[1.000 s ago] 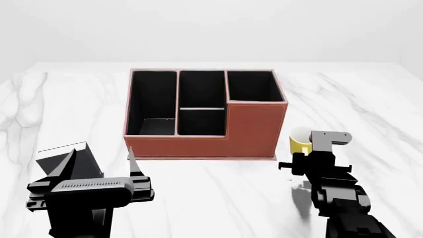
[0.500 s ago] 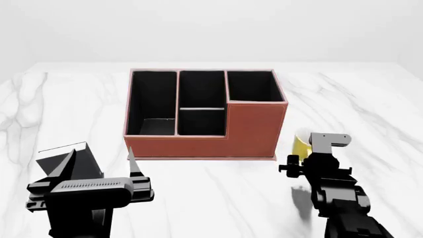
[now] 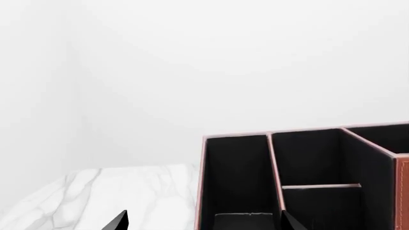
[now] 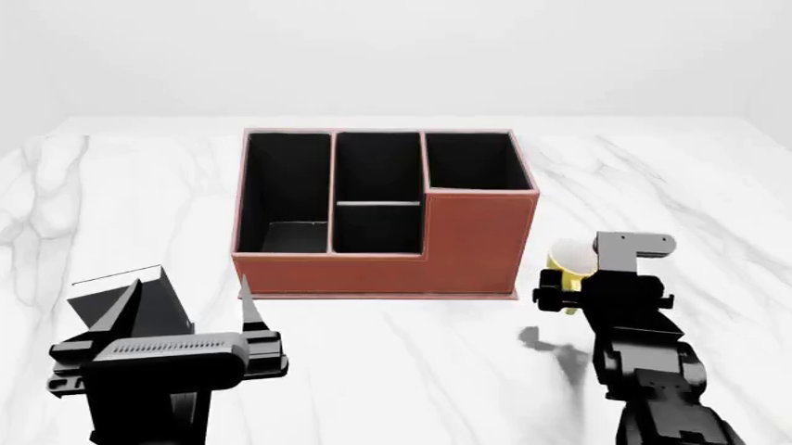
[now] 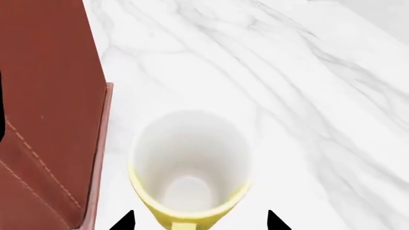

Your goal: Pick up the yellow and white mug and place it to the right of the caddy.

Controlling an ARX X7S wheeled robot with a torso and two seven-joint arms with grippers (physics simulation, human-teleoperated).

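The yellow and white mug (image 4: 566, 261) stands upright on the marble table, just right of the caddy's front right corner. The caddy (image 4: 470, 243) is a large reddish-brown box with black compartments at the table's middle. My right gripper (image 4: 580, 289) is open just in front of the mug. In the right wrist view its tips flank the mug (image 5: 190, 165) with a gap on each side, the handle towards the camera, the caddy (image 5: 45, 120) beside it. My left gripper (image 4: 185, 313) is open and empty at the front left. The left wrist view shows the caddy (image 3: 238, 158).
A small black upright block (image 4: 159, 295) stands at the front left, partly hidden behind my left gripper's fingers. The white marble table (image 4: 693, 195) stretches to the right of the mug and in front of the caddy.
My right gripper has shifted to the right and slightly away from me, and more of the mug shows. The mug stays in about the same spot. The left arm has not moved.
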